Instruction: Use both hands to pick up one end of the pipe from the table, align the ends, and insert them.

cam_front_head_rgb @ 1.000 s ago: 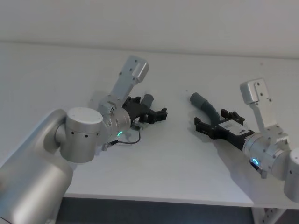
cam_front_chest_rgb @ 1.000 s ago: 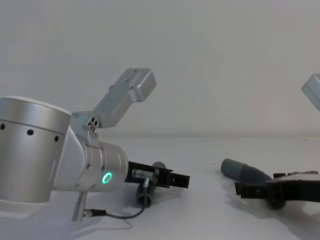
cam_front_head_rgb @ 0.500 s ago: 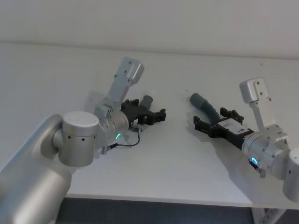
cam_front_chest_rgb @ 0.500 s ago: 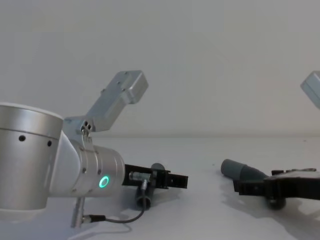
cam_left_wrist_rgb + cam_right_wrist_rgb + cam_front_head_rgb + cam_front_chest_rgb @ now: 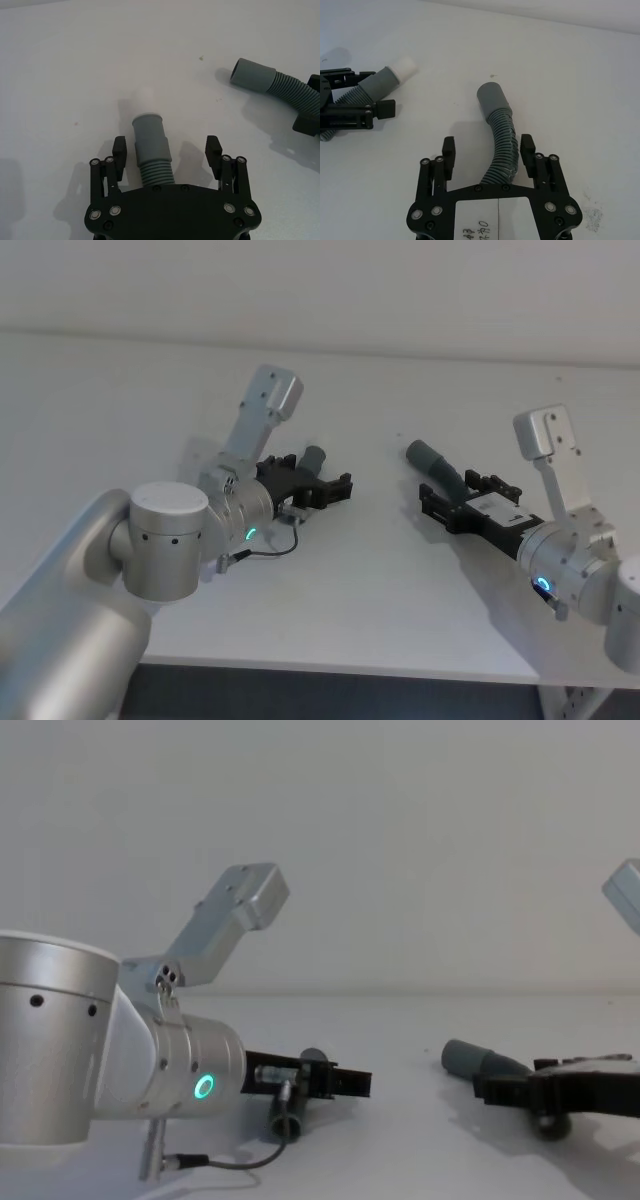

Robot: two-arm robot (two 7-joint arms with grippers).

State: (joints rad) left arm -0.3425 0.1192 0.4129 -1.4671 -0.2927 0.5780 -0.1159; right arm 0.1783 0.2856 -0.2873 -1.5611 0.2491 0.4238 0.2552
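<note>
White matte table (image 5: 380,610); black left gripper (image 5: 166,150), spread, settled astride short grey ribbed tube (image 5: 150,142); black right gripper (image 5: 488,149), spread, advanced along curved grey tube (image 5: 501,135); clamping next

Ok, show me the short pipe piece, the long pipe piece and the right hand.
short pipe piece (image 5: 149,136): left wrist view, on its smooth grey collar.
long pipe piece (image 5: 492,99): right wrist view, on its smooth end sleeve.
right hand (image 5: 488,145): right wrist view, midway between its open fingertips.
</note>
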